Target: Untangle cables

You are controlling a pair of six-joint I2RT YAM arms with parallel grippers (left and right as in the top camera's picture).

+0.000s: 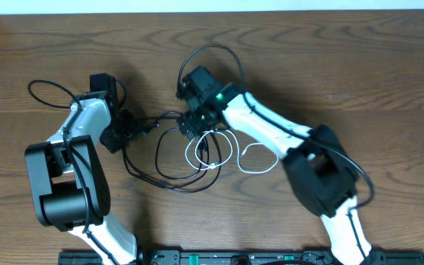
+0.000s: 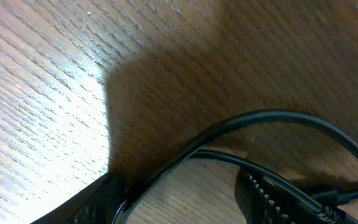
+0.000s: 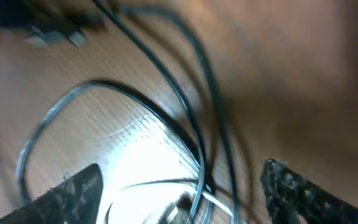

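1. Bench [image 1: 344, 66] of brown wood grain carries both arms and the cables.
2. The right arm [image 1: 263, 121] reaches from the near edge toward the middle. The left arm [image 1: 87, 118] stands at the left and bends toward the same spot.
3. The black cable [image 1: 158, 158] lies in loose loops at the middle of the bench, between the two arms.
4. The white cable [image 1: 260, 171] is shorter. It curls just right of the black one and overlaps it below the right claw.
5. The left claw [image 2: 179, 183] is released, with a black strand running between its spread fingers.
6. The right claw [image 3: 182, 168] is also released, fingers wide apart over crossed black strands and a pale one.
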